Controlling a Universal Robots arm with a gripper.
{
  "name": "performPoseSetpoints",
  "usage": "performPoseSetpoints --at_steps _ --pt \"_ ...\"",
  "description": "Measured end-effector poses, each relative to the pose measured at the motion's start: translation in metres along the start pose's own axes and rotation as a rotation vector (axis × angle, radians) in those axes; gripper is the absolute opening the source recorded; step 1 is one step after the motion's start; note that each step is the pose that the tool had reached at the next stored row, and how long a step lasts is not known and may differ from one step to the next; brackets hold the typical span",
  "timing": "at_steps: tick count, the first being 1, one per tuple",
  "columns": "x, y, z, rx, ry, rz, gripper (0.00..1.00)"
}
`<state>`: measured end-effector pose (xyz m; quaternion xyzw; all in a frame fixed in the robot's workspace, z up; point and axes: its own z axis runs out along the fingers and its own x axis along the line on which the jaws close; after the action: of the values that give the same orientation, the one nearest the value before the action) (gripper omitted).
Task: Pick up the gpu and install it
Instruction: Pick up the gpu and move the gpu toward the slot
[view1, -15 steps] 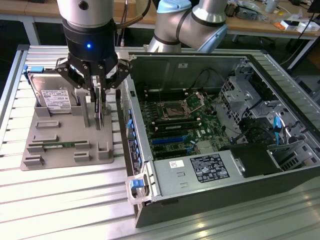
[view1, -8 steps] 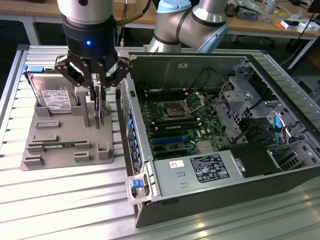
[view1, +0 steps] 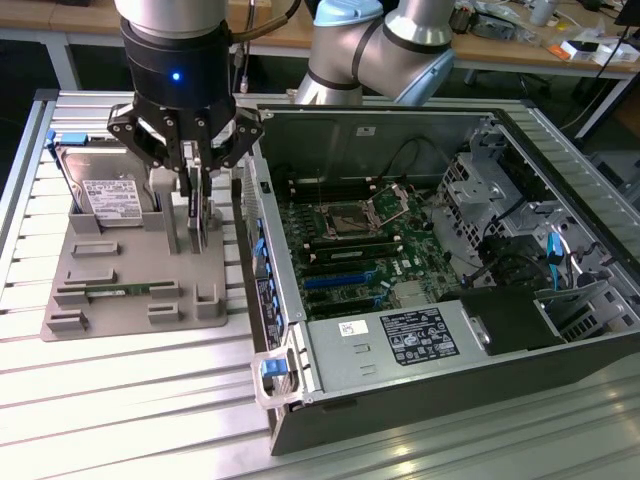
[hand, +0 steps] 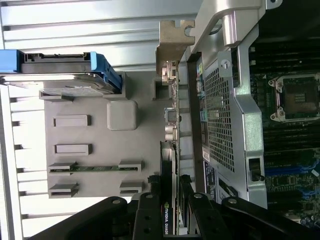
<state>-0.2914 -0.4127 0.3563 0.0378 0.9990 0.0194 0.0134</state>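
The gpu (view1: 200, 212) stands on its edge in a slot of the grey holder tray (view1: 120, 300), just beside the open computer case (view1: 560, 370). The wrist view shows the card (hand: 173, 115) edge-on, its silvery end bracket (hand: 173, 40) at the far end. My gripper (view1: 198, 222) hangs straight down over it, fingers (hand: 163, 190) pressed on both faces of the card, shut on it. The card still rests in the holder. Blue expansion slots (view1: 345, 277) lie on the motherboard inside the case.
A silver hard drive (view1: 105, 195) with a white label and blue rails stands at the back of the holder. A green memory stick (view1: 110, 291) lies in a front slot. The case's side wall (hand: 220, 100) rises close beside the card. The table is ribbed aluminium (view1: 120, 400).
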Motion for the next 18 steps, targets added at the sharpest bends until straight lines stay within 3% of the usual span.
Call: performPoseSetpoints --at_steps 18 --pt "-0.0003 0.0004 -0.0108 -0.0002 -0.0002 0.000 0.26"
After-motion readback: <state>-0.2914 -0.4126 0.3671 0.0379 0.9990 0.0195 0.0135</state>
